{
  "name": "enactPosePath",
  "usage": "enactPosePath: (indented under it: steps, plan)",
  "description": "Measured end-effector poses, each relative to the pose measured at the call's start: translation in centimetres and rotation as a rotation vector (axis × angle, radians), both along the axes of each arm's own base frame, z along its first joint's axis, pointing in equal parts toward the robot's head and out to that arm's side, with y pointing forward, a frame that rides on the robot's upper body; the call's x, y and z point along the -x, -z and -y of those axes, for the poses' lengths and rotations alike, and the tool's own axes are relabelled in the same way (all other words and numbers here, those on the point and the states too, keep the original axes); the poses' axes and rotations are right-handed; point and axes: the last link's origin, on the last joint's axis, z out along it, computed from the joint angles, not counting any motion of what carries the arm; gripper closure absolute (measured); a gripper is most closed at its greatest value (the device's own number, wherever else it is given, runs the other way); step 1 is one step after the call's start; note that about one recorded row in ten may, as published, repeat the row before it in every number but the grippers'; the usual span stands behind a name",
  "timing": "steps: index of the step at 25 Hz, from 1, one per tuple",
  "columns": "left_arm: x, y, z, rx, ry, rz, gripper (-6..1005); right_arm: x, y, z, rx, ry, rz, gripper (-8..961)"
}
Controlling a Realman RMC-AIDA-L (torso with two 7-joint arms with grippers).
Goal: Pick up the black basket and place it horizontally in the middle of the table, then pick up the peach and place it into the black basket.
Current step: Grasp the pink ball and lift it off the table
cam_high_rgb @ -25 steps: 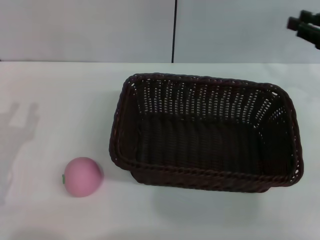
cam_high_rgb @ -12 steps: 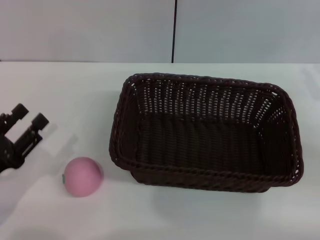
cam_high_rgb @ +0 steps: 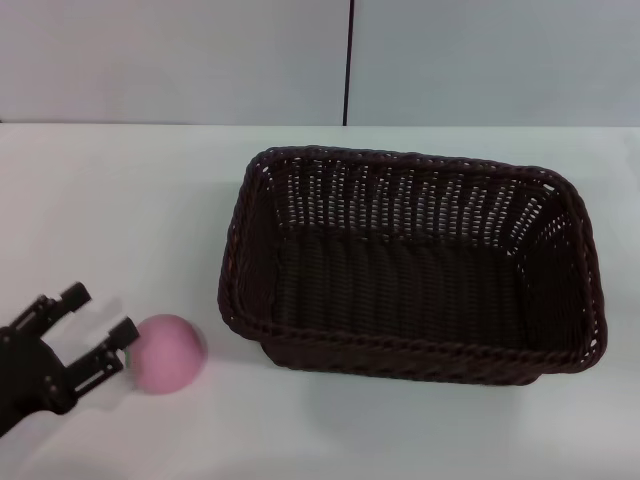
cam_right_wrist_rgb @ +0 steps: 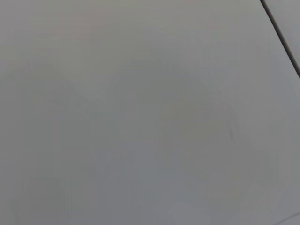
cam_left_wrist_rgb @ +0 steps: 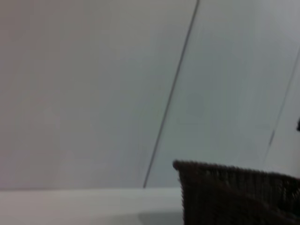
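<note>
My left claw (cam_high_rgb: 98,325) at the peach (cam_high_rgb: 167,352)

Fingers spread wide (gripping nothing), one tip just beside the peach on the table (cam_high_rgb: 120,200); the basket (cam_high_rgb: 410,265) sits lengthwise mid-table, to the peach's right.

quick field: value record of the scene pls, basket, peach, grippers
black basket: upright on the table, long side across the head view, empty
peach: on the table, left of the basket, outside it
left gripper: open, low beside the peach, one fingertip at its edge
right gripper: not in view
stage: peach not yet lifted
</note>
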Motion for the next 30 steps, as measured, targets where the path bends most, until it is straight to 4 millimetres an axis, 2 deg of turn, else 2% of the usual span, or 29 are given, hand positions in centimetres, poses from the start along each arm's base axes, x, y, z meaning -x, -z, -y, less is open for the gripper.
enactPosePath:
  steps: [9,26,30]
  plan:
    - [0.3,2.1,-0.6,0.111,-0.013,-0.068,190,0.0,0.5,-0.4,0.004,0.021,-0.021,519]
    - [0.3,2.6,-0.5,0.16,0.006,-0.093,269,-0.5,1.3,-0.1,0.025,0.051,-0.035,518]
    - [0.3,2.6,-0.4,0.162,0.006,-0.09,373,-0.5,1.4,-0.1,0.03,0.049,-0.035,518]
